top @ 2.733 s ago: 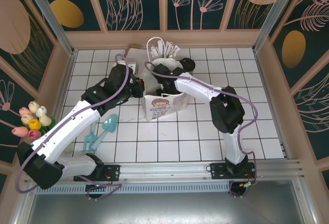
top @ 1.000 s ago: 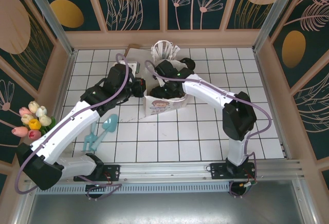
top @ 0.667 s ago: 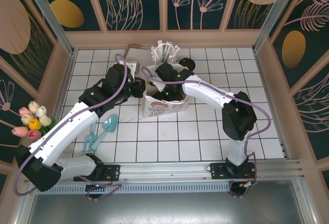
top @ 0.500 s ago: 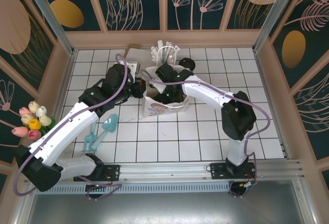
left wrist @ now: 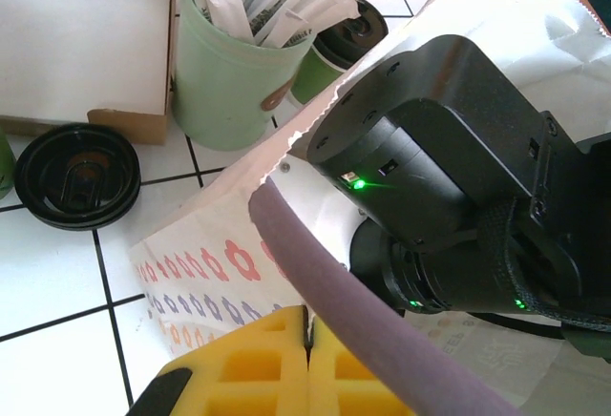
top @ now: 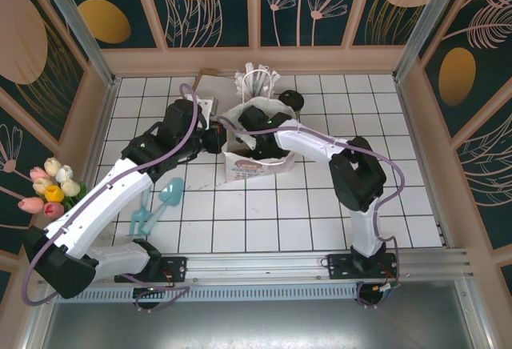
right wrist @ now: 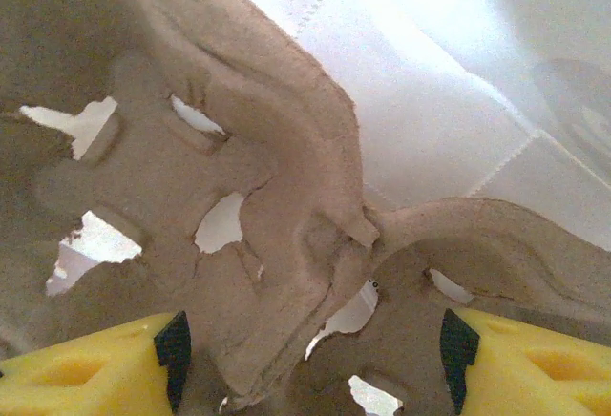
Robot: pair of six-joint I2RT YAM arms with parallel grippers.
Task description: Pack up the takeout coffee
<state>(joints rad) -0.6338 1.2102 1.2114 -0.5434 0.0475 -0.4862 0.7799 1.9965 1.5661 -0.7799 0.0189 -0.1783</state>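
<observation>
The takeout coffee point(top: 290, 99), a dark green cup with a black lid, stands on the tiles behind the white paper bag point(top: 250, 166). The left wrist view has the takeout coffee point(left wrist: 348, 39) beyond the bag's point(left wrist: 210, 244) rim. My left gripper point(top: 216, 138) is shut on the bag's left edge, its yellow fingertips point(left wrist: 307, 325) pinched on the paper. My right gripper point(top: 261, 147) reaches down into the bag. Its fingers point(right wrist: 315, 349) stand wide apart over a brown pulp cup carrier point(right wrist: 267, 197) on the bag's floor, with the carrier's middle ridge between them.
A pale green cup of white wrapped sticks point(top: 256, 83) stands right behind the bag. A loose black lid point(left wrist: 76, 176) lies beside a flat box point(left wrist: 86, 34). Blue plastic utensils point(top: 156, 205) and tulips point(top: 50, 189) are at the left. Walls close in the tiled floor.
My right gripper has gone lower and deeper into the bag, and the bag's mouth has shifted a little around it. The left gripper has kept its pinch on the edge.
</observation>
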